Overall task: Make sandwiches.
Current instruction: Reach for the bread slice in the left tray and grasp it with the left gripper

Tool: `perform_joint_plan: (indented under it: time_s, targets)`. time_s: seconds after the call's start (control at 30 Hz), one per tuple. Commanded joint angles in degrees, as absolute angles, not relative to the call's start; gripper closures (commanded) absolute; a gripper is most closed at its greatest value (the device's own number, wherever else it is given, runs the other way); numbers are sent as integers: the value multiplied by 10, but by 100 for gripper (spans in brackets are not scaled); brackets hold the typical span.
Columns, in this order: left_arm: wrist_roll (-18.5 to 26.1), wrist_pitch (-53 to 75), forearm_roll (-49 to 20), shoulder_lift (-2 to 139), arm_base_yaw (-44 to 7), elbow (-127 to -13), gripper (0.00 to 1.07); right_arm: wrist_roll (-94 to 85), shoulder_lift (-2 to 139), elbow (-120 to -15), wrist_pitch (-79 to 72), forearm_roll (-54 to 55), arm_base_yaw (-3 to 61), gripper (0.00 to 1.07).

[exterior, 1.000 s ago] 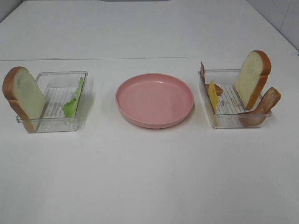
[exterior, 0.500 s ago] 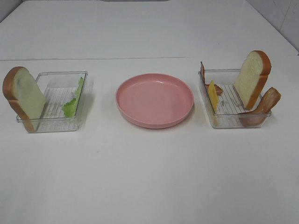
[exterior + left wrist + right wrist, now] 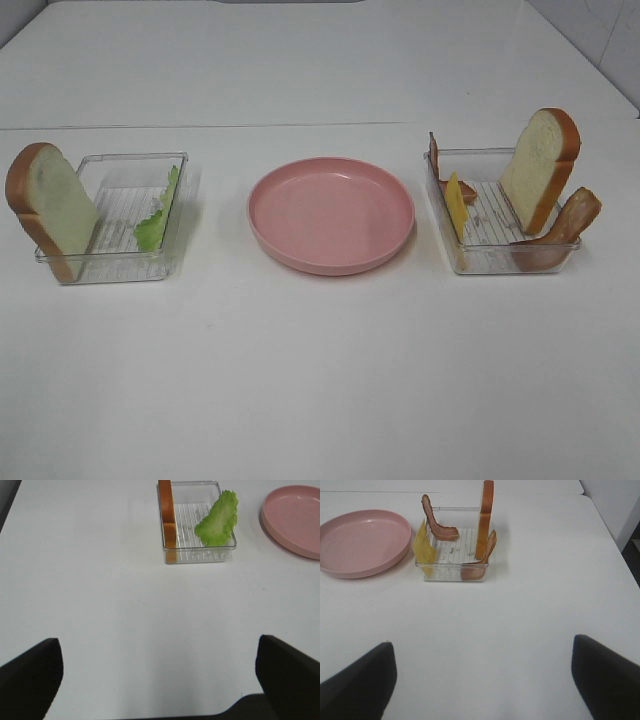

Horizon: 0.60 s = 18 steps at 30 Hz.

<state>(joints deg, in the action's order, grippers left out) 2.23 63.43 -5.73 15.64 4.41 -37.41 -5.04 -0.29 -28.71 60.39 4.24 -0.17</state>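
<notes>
One bread slice (image 3: 50, 205) leans upright at the left end of the left clear tray (image 3: 130, 160), with a green lettuce leaf (image 3: 157, 215) propped against its right wall. In the right tray (image 3: 500, 268) stand a second bread slice (image 3: 540, 165), a yellow cheese slice (image 3: 456, 205) and bacon strips (image 3: 568, 225). The pink plate (image 3: 330, 213) between the trays holds nothing. No gripper shows in the exterior view. My left gripper (image 3: 157, 639) is open over bare table, short of the lettuce (image 3: 218, 520). My right gripper (image 3: 481, 640) is open too, short of the bread (image 3: 485, 520) and cheese (image 3: 423, 547).
The white table stretches around the trays. Its right edge (image 3: 615, 545) shows in the right wrist view, with a dark gap beyond it. A seam (image 3: 200, 126) runs across the table behind the trays.
</notes>
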Motion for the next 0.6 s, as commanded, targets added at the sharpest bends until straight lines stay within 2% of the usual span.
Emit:
perform_joint_plan:
  time_s: [0.03,0.07,0.1,0.13,0.23,0.27,0.3,0.47,0.6]
  targets:
    - [7,652,-62,288,46,-454,9,-51,-11,-287,602,42,-3,21]
    - [8,670,-61,372,46,-509,9,-51,-11,-287,602,42,-3,21]
    - [8,670,-61,372,46,-509,9,-51,-11,-287,602,42,-3,21]
    - [11,695,-54,465,46,-574,9,-51,-11,-287,602,42,-3,21]
    - [11,718,-40,546,46,-631,9,-51,-11,-287,602,42,-3,21]
    - [11,731,-24,631,46,-689,9,-51,-11,-287,602,42,-3,21]
    - [11,731,-24,631,46,-689,9,-51,-11,-287,602,42,-3,21]
    - [20,731,-15,838,46,-825,9,-51,-11,-287,602,42,-3,21]
    - [20,731,-26,917,46,-875,9,-51,-11,-287,602,42,-3,21]
